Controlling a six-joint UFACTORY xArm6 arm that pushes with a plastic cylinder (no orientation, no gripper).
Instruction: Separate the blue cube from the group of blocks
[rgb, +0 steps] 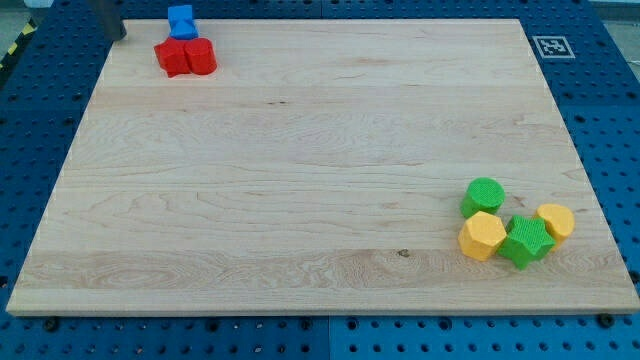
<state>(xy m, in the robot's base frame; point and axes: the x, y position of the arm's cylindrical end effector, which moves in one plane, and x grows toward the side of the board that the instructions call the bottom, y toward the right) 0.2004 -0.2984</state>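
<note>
The blue cube (181, 21) sits at the top left edge of the wooden board (300, 180). It rests against two red blocks just below it, a red star-like block (172, 58) and a red cylinder (202, 56), and the three form a tight group. My tip (120, 38) shows at the view's top left, on the board's corner. It is left of the blue cube and the red blocks, about a block and a half away, and touches none of them.
A second group lies at the bottom right: a green cylinder (484, 196), a yellow hexagonal block (482, 236), a green star (526, 241) and a yellow heart (556, 221). A black-and-white marker tag (551, 46) is at the top right corner.
</note>
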